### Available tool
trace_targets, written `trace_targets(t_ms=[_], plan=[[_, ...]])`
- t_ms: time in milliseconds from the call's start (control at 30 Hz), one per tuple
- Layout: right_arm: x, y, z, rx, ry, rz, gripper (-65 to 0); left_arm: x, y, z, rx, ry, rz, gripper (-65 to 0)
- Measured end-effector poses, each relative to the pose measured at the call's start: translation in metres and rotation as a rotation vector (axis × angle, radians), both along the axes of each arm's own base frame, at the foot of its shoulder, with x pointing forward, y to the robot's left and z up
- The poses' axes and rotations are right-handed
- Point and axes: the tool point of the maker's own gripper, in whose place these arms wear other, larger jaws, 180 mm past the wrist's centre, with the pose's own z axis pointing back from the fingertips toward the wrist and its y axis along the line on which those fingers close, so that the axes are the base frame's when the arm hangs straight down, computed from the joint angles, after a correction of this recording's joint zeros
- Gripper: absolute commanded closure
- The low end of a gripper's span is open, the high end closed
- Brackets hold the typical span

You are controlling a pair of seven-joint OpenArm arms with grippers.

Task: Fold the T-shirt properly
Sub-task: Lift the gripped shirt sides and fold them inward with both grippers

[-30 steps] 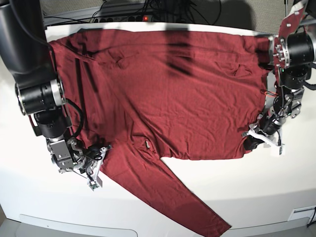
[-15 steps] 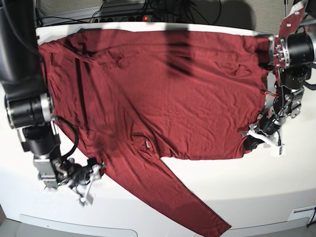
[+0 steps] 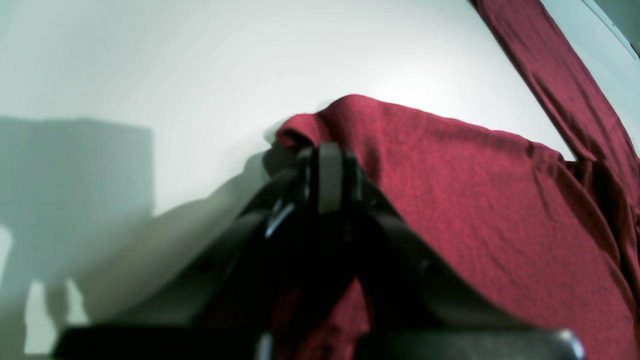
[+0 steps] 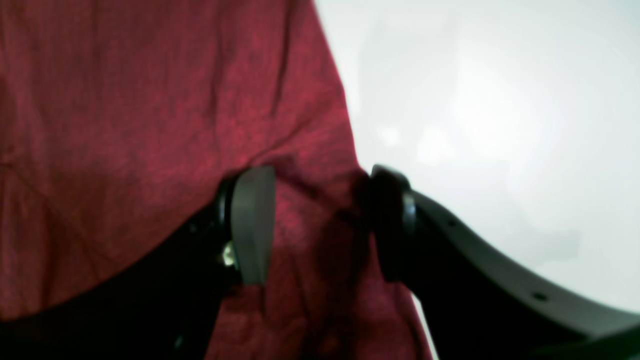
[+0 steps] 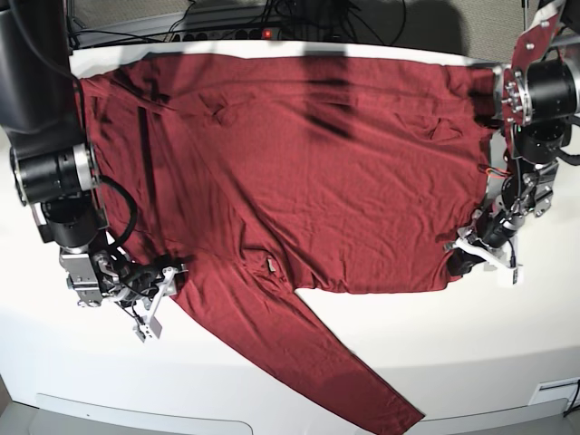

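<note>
In the left wrist view, the left gripper [image 3: 327,172] is pressing its two dark fingers together on a corner of the T-shirt [image 3: 475,215]. A small fold of the maroon cloth is bulging just over the fingertips. The rest of the cloth is lying flat on the white table [image 3: 150,60] and is spreading toward the right side of this view. One long strip of it is running up to the top right corner.

In the right wrist view, the right gripper [image 4: 320,225] is holding its fingers well apart. The grey pad [image 4: 252,225] of one finger is resting over the cloth, and the other finger [image 4: 392,225] is standing at the edge of the cloth, next to the bare table [image 4: 500,100]. Wrinkled maroon fabric is lying in the gap between them, but the fingers are not pinching it. The shirt is filling the left half of this view.

In the base view, the T-shirt [image 5: 308,172] is lying spread out over the middle and the far part of the table [image 5: 272,381]. One sleeve is stretching toward the near edge, at the lower right of the middle. The left gripper [image 5: 467,254] is sitting at the shirt's corner on this view's right side. The right gripper [image 5: 154,294] is sitting at the shirt's edge on this view's left side, and its fingers are spreading open there.
</note>
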Motion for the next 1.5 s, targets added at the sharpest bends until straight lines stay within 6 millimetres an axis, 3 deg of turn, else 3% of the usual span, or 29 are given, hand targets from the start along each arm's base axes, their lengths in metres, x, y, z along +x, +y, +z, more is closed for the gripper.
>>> trace_targets(t_ms=[200,433,633,1200,1500], plan=[[-0.009,0.002,-0.005,0.000,0.046,0.024,-29.6,0.000,0.000,0.000,0.000,0.000,0.000,0.0],[-0.013,0.001,-0.007,-0.007,0.070,0.024,-10.2,0.000,0.000,0.000,0.000,0.000,0.000,0.0],[-0.013,0.002,-0.007,-0.004,0.070,0.027,-0.2,0.000,0.000,0.000,0.000,0.000,0.000,0.0],[-0.003,-0.005,0.006,-0.006,0.028,0.026,0.0,0.005,0.000,0.005,-0.049,-0.016,0.046,0.0],[0.017,-0.014,0.061,0.081,-0.050,0.001,0.0,0.010,0.014,0.011,-0.032,0.002,0.056,0.0]])
